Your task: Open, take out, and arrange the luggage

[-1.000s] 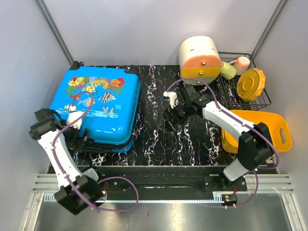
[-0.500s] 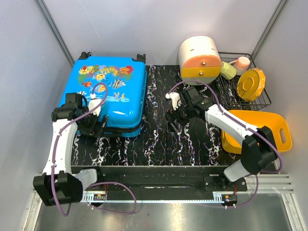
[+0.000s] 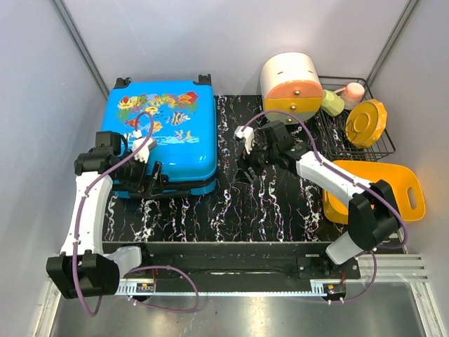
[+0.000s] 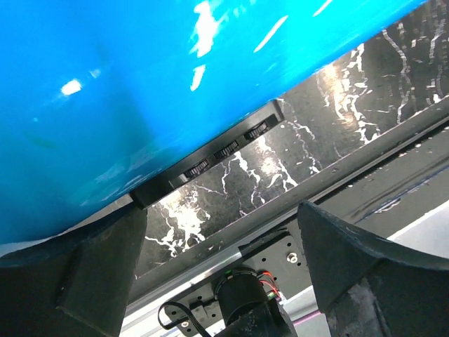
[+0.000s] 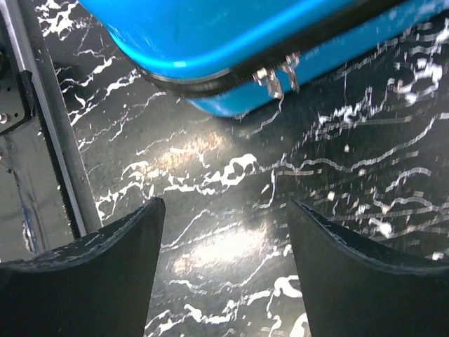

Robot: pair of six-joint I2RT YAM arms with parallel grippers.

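The luggage (image 3: 168, 130), a bright-blue hard-shell suitcase with a fish print, lies flat and closed at the back left of the black marble table. My left gripper (image 3: 151, 181) is open at its near edge, by the black combination lock (image 4: 224, 151) on the blue shell (image 4: 140, 84). My right gripper (image 3: 247, 165) is open and empty just right of the suitcase, low over the table. In the right wrist view the suitcase's corner (image 5: 231, 42) and its silver zipper pulls (image 5: 277, 77) lie ahead of the jaws.
A white-and-orange round drawer box (image 3: 291, 86) stands at the back. A black wire rack (image 3: 354, 130) holds a green cup, a pink bottle and an orange lid (image 3: 366, 123). A yellow basin (image 3: 379, 188) sits at the right. The arms' mounting rail (image 3: 231, 249) runs along the near edge.
The suitcase has slid right and turned squarer to the table. My left gripper moved right along its near edge. My right gripper shifted slightly left and back toward the suitcase.
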